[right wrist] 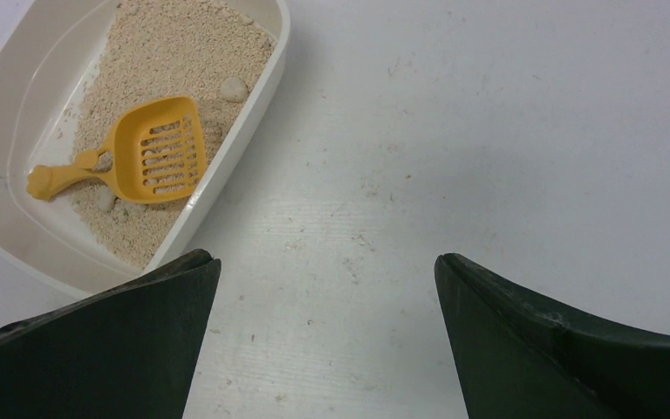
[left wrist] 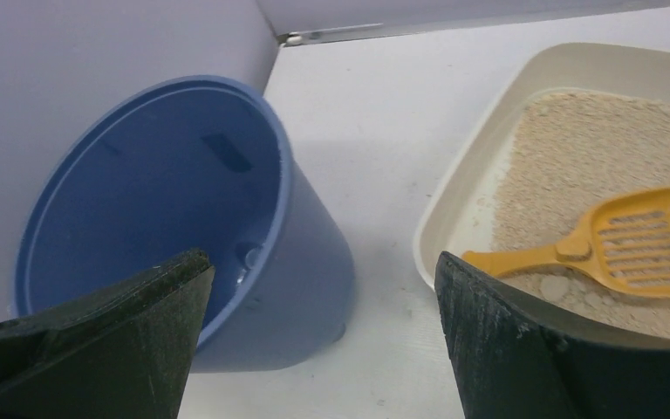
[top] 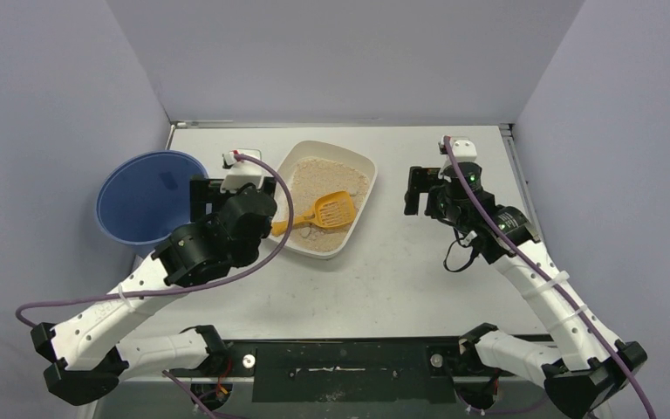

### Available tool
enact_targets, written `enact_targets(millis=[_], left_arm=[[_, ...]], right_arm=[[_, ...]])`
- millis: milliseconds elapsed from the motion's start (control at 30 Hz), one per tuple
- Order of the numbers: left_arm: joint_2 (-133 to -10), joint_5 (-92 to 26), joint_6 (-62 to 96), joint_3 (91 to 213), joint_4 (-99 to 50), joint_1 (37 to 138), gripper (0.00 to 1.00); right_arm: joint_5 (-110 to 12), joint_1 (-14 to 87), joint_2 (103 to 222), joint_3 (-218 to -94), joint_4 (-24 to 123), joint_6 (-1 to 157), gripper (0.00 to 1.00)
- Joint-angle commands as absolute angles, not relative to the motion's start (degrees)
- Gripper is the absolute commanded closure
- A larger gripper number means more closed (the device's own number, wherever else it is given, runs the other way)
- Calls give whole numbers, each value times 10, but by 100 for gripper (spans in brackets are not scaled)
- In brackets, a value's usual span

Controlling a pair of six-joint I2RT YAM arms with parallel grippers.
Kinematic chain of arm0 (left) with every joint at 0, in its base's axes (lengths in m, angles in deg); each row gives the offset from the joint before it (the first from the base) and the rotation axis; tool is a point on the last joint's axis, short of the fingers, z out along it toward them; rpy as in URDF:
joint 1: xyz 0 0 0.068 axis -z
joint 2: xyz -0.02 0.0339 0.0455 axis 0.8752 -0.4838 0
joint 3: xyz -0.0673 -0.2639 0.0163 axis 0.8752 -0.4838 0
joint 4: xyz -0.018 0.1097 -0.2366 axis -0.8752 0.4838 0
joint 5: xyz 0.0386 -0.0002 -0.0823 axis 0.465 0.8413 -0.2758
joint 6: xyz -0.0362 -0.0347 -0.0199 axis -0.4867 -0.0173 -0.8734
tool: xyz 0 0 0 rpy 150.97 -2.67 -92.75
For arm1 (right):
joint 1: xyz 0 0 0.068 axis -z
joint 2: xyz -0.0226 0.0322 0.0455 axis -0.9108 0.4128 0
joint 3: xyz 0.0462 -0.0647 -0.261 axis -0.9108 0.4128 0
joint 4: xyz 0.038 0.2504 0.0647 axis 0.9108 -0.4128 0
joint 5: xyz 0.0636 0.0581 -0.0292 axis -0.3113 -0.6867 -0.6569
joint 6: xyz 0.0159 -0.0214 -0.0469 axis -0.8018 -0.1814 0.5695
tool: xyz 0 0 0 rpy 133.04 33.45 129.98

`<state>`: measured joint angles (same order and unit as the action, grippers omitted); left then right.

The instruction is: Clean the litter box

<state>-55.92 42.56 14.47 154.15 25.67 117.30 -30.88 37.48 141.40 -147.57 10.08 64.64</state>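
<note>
White tabletop boxed in by plain pale walls on three sides. Mid-table, slightly left of centre and set at a slant: the litter box [right wrist: 30, 87], a cream tray with tan granules over most of its floor and a strip of bare plastic along one side. Lying in it, head flat on the granules, handle toward the near-left corner: an orange slotted scoop [top: 333, 209]. A few pale lumps among the grains, probably the clumps to be sifted out, though too small to be sure. Just left of the tray, parted from it by a strip of table: a tall blue bucket [top: 140, 205]. Likely trouble from here: shoving the light tray or knocking the bucket while closing on a thin, low handle so near the tray wall; snagging that handle with the purple cable [top: 290, 196] looping across the tray's near-left edge in the top view; shedding granules onto the table from a tilted scoop on the way to the bucket. Left gripper [left wrist: 320, 262] hovering above the strip between bucket and tray, fingers spread wide and holding nothing, forearm reaching forward from a bent elbow. Right gripper [right wrist: 324, 259] well apart to the tray's right, over bare table, likewise spread wide and empty, arm stretched forward, wrist turned toward the tray.
</note>
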Motion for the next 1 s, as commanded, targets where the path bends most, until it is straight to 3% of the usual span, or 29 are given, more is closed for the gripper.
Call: enact_targets(millis=[0, 267, 467, 967], left_arm=[[-547, 400, 157, 1536, 235, 1080, 3], [-546, 278, 179, 1501, 181, 931, 3], [-565, 229, 172, 1492, 168, 887, 6], [-605, 101, 137, 1457, 152, 813, 37]], right_arm=[[-328, 377, 1439, -1471, 134, 638, 0], [-377, 372, 1491, -1465, 192, 619, 0], [-365, 334, 1539, -1473, 219, 596, 1], [-272, 271, 1625, -1480, 247, 533, 4]])
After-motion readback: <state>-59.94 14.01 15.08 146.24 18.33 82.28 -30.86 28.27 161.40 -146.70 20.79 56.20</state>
